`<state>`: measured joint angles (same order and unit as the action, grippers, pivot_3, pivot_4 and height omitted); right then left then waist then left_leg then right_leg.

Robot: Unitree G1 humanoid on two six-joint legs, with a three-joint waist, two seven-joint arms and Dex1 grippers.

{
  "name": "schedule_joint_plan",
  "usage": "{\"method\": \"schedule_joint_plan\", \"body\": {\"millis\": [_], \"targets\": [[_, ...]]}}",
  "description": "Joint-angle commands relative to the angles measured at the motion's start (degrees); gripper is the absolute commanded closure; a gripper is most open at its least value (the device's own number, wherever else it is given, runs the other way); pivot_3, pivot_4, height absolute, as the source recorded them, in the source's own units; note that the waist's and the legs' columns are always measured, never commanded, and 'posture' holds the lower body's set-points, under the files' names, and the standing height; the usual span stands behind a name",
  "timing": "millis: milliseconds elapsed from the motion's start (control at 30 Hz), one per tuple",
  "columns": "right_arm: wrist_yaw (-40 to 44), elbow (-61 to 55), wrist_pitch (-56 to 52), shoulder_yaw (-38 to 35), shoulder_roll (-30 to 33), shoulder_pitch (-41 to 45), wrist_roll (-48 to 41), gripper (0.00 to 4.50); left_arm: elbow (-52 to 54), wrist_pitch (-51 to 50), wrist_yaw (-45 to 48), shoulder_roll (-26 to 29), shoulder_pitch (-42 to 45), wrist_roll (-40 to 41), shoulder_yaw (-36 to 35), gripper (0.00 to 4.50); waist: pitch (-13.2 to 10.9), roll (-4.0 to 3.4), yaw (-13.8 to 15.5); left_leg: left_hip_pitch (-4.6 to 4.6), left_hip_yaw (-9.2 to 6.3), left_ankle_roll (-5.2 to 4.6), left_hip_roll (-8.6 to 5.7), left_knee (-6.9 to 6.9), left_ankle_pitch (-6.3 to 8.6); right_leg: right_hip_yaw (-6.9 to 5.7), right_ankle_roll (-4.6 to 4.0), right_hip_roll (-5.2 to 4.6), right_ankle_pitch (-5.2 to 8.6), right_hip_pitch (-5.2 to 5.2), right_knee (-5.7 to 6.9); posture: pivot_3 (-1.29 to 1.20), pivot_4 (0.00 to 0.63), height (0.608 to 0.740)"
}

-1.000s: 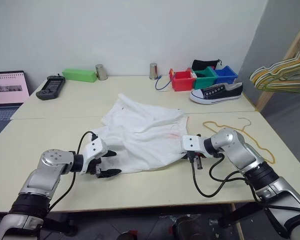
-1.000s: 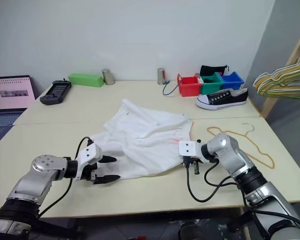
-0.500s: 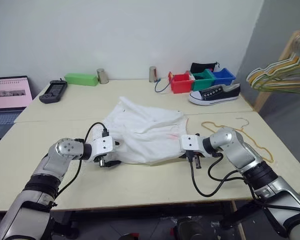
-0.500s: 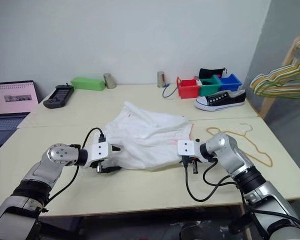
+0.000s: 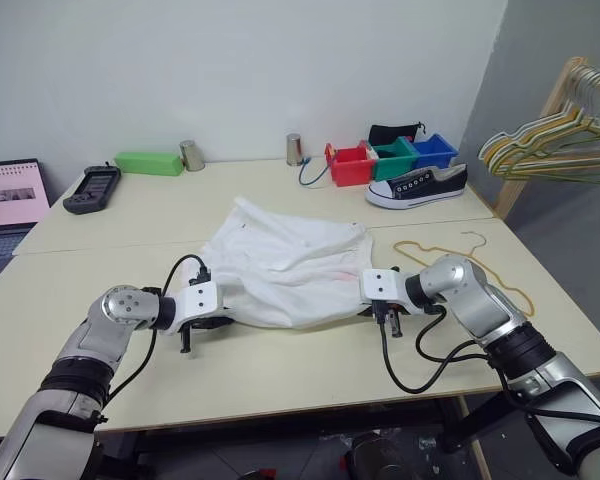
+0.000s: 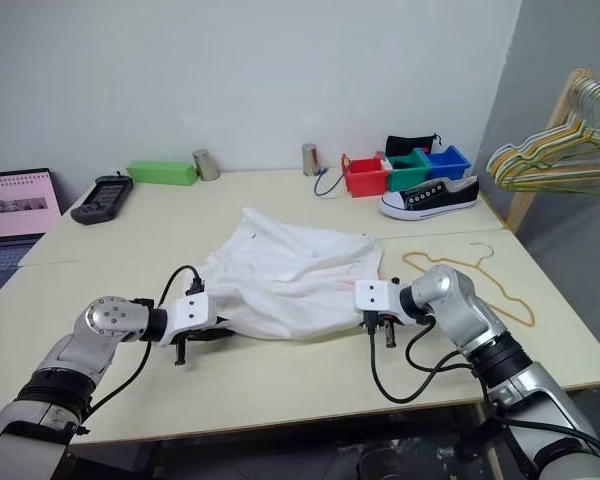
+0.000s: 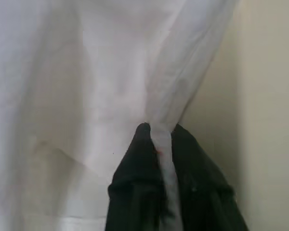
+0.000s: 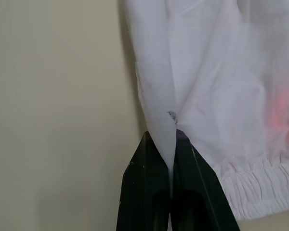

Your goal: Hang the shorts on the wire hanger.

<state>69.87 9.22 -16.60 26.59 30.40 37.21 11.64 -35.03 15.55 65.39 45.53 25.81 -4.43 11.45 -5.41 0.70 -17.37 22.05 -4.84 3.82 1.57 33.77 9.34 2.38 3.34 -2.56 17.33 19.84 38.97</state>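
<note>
**Both hands pinched on the shorts, hanger lying off to the right**

Nearest the robot, the left hand [image 7: 159, 137] is clamped on a fold of the shorts [image 5: 290, 265] at their near left edge, its two black fingers [image 7: 137, 163] drawn together with a strip of white cloth between them. The right hand [image 8: 166, 139] is likewise closed on a pinch of cloth at the near right edge, close to the gathered waistband with the faint reddish mark. The shorts lie rumpled on the table [image 5: 280, 370] between the two hands, spreading away from them.

Both grips look thin, just a ridge of loose fabric, so I judge the cloth could slide out of either hand when lifted or pulled taut. Pulling unevenly could bunch the shorts instead of spreading them. The wire hanger [image 5: 460, 265] lies flat on the table just beyond the right arm, apart from the shorts; with both hands occupied, neither is free to take it, and the right arm's black cable [image 5: 420, 370] hangs close enough to snag it.

The table is pale and matte, two tops joined by a seam. Farther back stand a black and white sneaker [image 5: 417, 187], red, green and blue bins [image 5: 385, 160], two metal cups [image 5: 191, 155], a green box [image 5: 148, 163], a black handset [image 5: 90, 189] and a laptop [image 5: 8, 195]. At far right, a bunch of pale hangers [image 5: 550, 145] hangs on a wooden rack before a plain wall.
</note>
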Motion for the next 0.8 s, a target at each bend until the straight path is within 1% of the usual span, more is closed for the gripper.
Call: {"method": "schedule_joint_plan", "body": {"millis": [33, 167, 200, 267, 367, 433, 500, 600, 700, 733, 800], "targets": [[-0.31, -1.39, 0.37, -0.95, -0.22, 1.79, -0.96, 4.5, 2.37, -2.25, -1.13, 1.72, -1.68, 0.3, -1.87, 4.47, -0.01, 0.01, 0.02, 0.01, 0.0, 0.0, 0.0, 0.0, 0.0, 0.01, -0.01, 0.0, 0.0, 0.01, 0.0, -0.21, 0.023, 0.74], [-0.55, -1.51, 0.5, -1.01, -0.37, 1.53, -0.98, 4.5, 7.53, -4.5, -0.61, 2.6, -3.76, 1.68, -3.04, 4.47, -0.01, 0.01, 0.17, 0.29, 0.01, -0.01, 0.02, -0.01, -0.01, 0.03, 0.06, 0.04, -0.01, 0.16, -0.01, -0.2, 0.022, 0.74], [-0.82, -1.43, 0.52, -1.21, -0.49, 1.57, -1.05, 4.5, 11.38, -7.3, 0.38, 3.2, -4.97, 3.3, -3.89, 4.47, -0.01, 0.01, 0.2, 0.52, 0.01, -0.02, 0.04, -0.01, -0.01, 0.04, 0.33, 0.1, -0.16, 0.22, 0.0, -0.2, 0.021, 0.74], [-0.93, -1.68, 0.62, -1.59, -0.48, 1.51, -1.38, 4.5, 18.86, -12.49, 2.64, 5.11, -7.67, 6.15, -5.25, 4.47, -0.02, 0.03, 0.15, 0.79, 0.0, -0.02, 0.12, -0.01, -0.02, 0.11, 0.36, 0.22, -0.18, 0.48, 0.01, -0.19, 0.02, 0.74], [0.26, -3.67, 0.24, -1.78, 0.35, 0.48, -2.4, 4.5, 28.99, -18.71, 6.48, 9.02, -12.92, 9.88, -6.85, 4.47, -0.05, 0.07, 0.23, 0.88, 0.01, -0.02, 0.17, -0.08, -0.01, 0.15, 0.28, 0.3, -0.11, 0.59, 0.01, -0.18, 0.018, 0.74], [3.05, -7.63, -1.03, -1.74, 2.26, -1.45, -4.38, 4.5, 37.44, -24.2, 10.05, 13.01, -17.82, 14.24, -8.89, 4.47, -0.08, 0.11, 0.42, 0.9, 0.02, -0.01, 0.17, -0.19, 0.0, 0.15, 0.26, 0.3, -0.02, 0.65, 0.01, -0.17, 0.017, 0.74], [7.97, -13.79, -2.81, -1.84, 5.92, -4.39, -7.91, 4.5, 46.09, -30.42, 14.03, 17.55, -22.69, 20.05, -11.99, 4.47, -0.09, 0.15, 1.14, 0.88, 0.04, 0.03, 0.18, -0.37, 0.02, 0.15, 0.19, 0.29, 0.15, 0.69, 0.0, -0.16, 0.017, 0.74], [17.34, -24.28, -6.31, -3.01, 14.37, -9.27, -15.65, 4.5, 55.58, -41.59, 19.0, 23.16, -27.07, 31.26, -18.57, 4.47, -0.16, 0.2, 2.76, 0.9, 0.04, 0.16, 0.22, -0.47, 0.12, 0.12, 0.11, 0.29, 0.36, 0.73, 0.01, -0.16, 0.017, 0.74], [22.28, -31.31, -10.08, -4.03, 23.16, -12.15, -23.57, 4.5, 58.98, -47.83, 22.66, 26.95, -29.59, 37.67, -23.76, 4.47, -0.28, 0.2, 4.04, 0.85, 0.04, 0.3, 0.22, -0.51, 0.21, 0.05, 0.03, 0.27, 0.56, 0.74, 0.01, -0.15, 0.017, 0.74], [22.56, -32.34, -10.83, -3.8, 25.97, -12.28, -26.23, 4.5, 59.18, -48.94, 24.21, 27.88, -30.55, 38.96, -25.0, 4.47, -0.31, 0.17, 4.34, 0.83, 0.04, 0.33, 0.22, -0.51, 0.23, 0.04, -0.3, 0.27, 0.75, 0.75, 0.0, -0.16, 0.015, 0.74], [21.26, -25.14, -10.4, -4.01, 23.97, -7.11, -25.7, 4.5, 49.84, -43.95, 22.98, 26.97, -23.09, 32.91, -19.36, 4.47, -0.27, 0.29, 4.4, 0.71, 0.1, 0.38, 0.22, -0.51, 0.26, 0.05, -0.38, 0.21, 0.81, 0.91, -0.02, -0.16, 0.012, 0.74]]}}
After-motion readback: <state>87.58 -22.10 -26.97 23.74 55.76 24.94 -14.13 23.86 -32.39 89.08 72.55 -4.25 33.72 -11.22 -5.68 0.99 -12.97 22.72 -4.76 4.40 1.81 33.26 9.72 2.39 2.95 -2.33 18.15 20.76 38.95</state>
